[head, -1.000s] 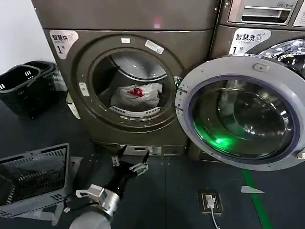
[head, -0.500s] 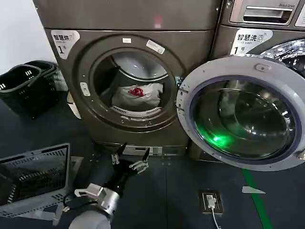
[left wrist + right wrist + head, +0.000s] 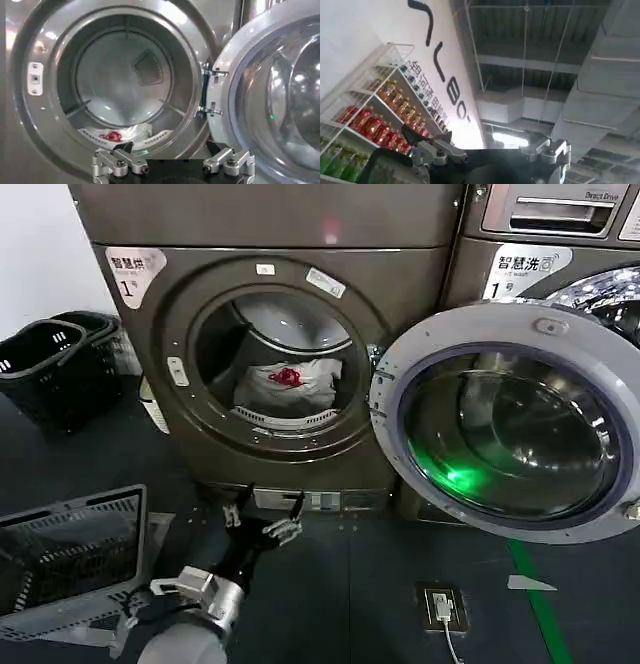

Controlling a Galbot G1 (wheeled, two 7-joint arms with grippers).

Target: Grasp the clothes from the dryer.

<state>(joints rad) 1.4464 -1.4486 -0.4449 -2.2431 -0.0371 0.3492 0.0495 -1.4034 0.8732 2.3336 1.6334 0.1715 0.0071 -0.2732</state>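
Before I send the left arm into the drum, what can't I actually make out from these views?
- The clothes: their lower part sits behind the dryer porthole lip in the head view; in the left wrist view the lip and the open left end effector cover most of them.
- Drum floor around the bundle: hidden by the same lip.
- Right end effector: points at a ceiling and shelves, so its place relative to the dryer is unclear.

White clothes (image 3: 290, 383) inside open dryer (image 3: 270, 334)
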